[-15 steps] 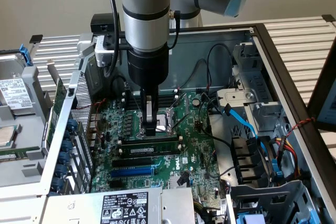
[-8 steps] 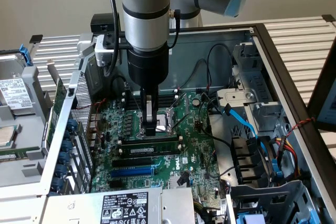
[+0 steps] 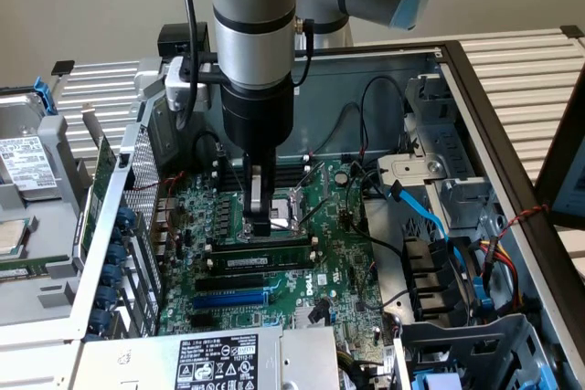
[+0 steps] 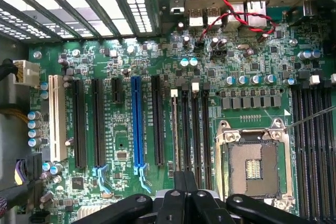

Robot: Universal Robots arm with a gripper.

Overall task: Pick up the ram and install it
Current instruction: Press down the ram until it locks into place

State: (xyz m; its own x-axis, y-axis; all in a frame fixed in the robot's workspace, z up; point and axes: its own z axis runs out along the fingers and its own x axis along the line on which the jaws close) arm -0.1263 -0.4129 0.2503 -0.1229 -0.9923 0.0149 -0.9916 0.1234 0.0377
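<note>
We see the silver and grey robot arm (image 3: 251, 25) standing almost straight up over the open grey metal computer case (image 3: 475, 89), with its black wrist pointing down at the green motherboard (image 3: 338, 262). Its dark gripper (image 3: 260, 224) reaches down towards the board, just beside the square metal processor socket (image 3: 297, 210), on the exterior view's left of it. The fingers are drawn close together, with no gap that we can see between them.

The ram (image 3: 265, 251), a long thin green circuit-board stick with black chips, stands on its edge in one of the black memory slots (image 3: 247, 280), directly under the gripper. The fingertips are above its upper edge, clear of it and not touching it.

In the wrist view we look down on the motherboard: the ram (image 4: 175, 129) appears as a thin strip between the black slots, next to the long blue expansion slot (image 4: 138, 121), and the black gripper linkage (image 4: 181, 205) lies over its near end.
</note>
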